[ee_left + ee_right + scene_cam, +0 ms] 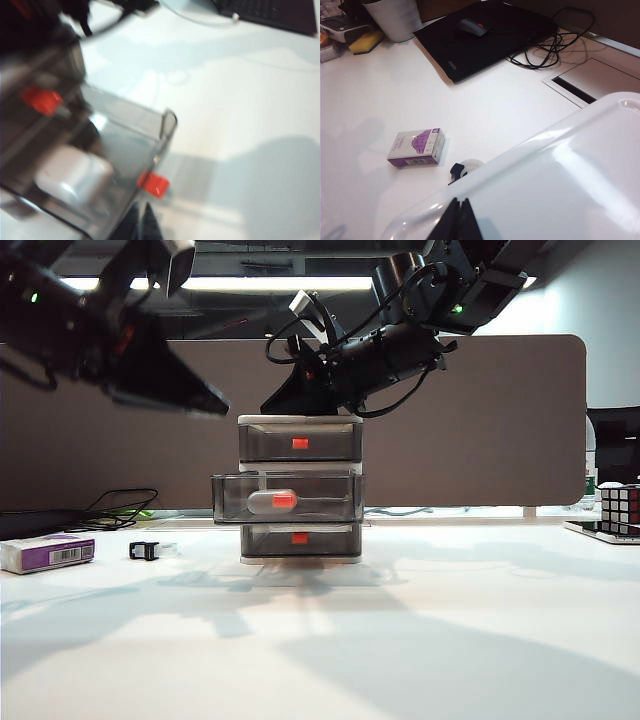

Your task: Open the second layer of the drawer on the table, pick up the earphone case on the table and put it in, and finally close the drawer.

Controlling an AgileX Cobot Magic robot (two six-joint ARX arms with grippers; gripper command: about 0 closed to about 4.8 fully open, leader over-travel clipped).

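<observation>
- Middle drawer [287, 499] of the drawer unit [300, 422] sticks out toward us on the table [400, 640], earphone case [272, 501] lying inside.
- Left gripper [141, 225], clenched and empty, hangs just above that drawer's front.
- Farther back, right gripper [457, 221], fingers pressed together, rests atop the unit.
- Purple-and-white box [47, 552] sits far left.

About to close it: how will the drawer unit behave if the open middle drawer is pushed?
The drawer unit looks light, narrow and tall, so it may slide or tip back. The right gripper rests on its top, probably steadying it. The earphone case inside may slide.
</observation>
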